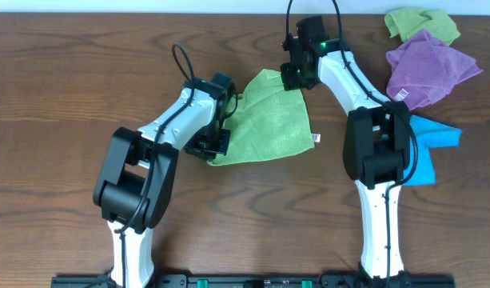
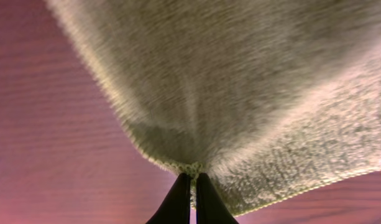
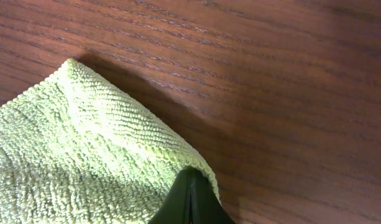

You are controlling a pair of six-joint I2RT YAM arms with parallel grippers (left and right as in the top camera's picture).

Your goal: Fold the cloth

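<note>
The lime-green cloth [image 1: 268, 118] lies in the middle of the wooden table, with its small white tag [image 1: 315, 138] at the right edge. My left gripper [image 1: 215, 142] is shut on the cloth's near-left corner; the left wrist view shows the fabric [image 2: 240, 93] pinched between the closed fingertips [image 2: 193, 180] and lifted above the table. My right gripper [image 1: 296, 78] is shut on the far corner; the right wrist view shows the cloth's hem [image 3: 103, 155] wrapped over the closed fingers [image 3: 189, 177].
A purple cloth [image 1: 428, 68] and a second green cloth [image 1: 420, 24] lie at the far right. A blue cloth [image 1: 432, 144] lies beside the right arm's elbow. Bare wood shows on the left half of the table [image 1: 61, 96].
</note>
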